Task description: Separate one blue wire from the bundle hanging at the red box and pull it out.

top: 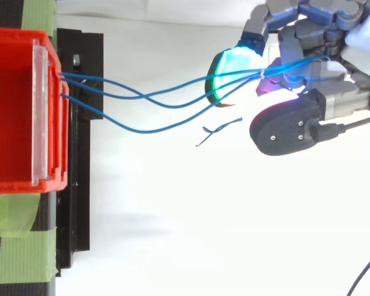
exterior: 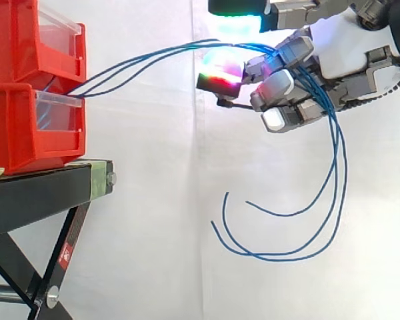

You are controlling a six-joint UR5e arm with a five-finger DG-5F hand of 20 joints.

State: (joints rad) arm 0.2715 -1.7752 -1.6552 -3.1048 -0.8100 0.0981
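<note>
Three blue wires [top: 142, 131] run from the red bins to the hand [exterior: 347, 57]. Two bins sit one on the other on a black stand [exterior: 33, 190]. The wires come out at the front of the low bin [exterior: 20, 127], just under the top bin [exterior: 13, 40]. From there they go up and to the right, through the air, with nothing under them. In the top view they cross over each other about half way.

High up on the right, well away from the bins, the hand has its fingers [exterior: 280, 83] bent round all the wires. It holds them as one bunch. In the top view the wires lie across one pad [top: 231, 71] that glows green and then slip in among the fingers. In the side view another pad [exterior: 220, 67] glows red, pink and green, just under the wires.

Past the hand, the wires fall down in long loops [exterior: 280, 256]. Their loose ends [exterior: 225, 200] curl up and hang free in front of the white curtain [exterior: 153, 200].

Some green tape [top: 21, 256] is stuck on the stand beside the bin in the top view.
</note>
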